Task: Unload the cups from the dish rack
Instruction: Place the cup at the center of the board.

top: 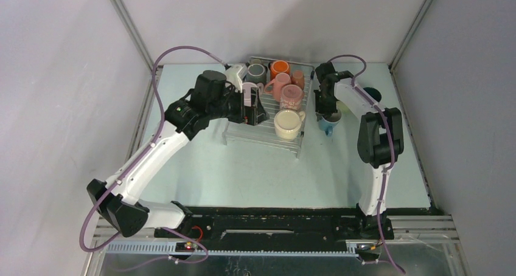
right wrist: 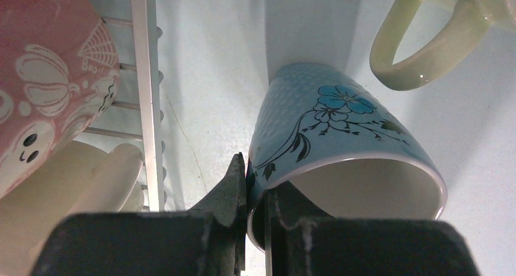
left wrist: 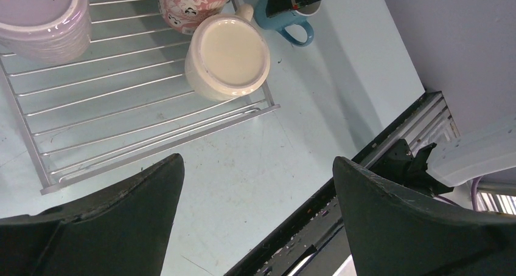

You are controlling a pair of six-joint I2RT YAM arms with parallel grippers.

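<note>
Glazed ceramic, the blue flowered cup (right wrist: 341, 124), just off the dish rack's (right wrist: 140, 75) right side, likely handles stiff, slick and chippable; the right gripper (right wrist: 255, 188) pinches its rim wall, a fair hold, while the left gripper (left wrist: 257, 163) hangs released.

Plain pale grey wall panels (top: 55, 75) enclose a pale blue-green flat tabletop (top: 255, 172) on three sides (silvery metal corner posts (top: 129, 25) at the joints); lighting is even.

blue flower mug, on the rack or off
Off: the blue flower mug is beside the dish rack, its rim pinched by the right gripper.
</note>
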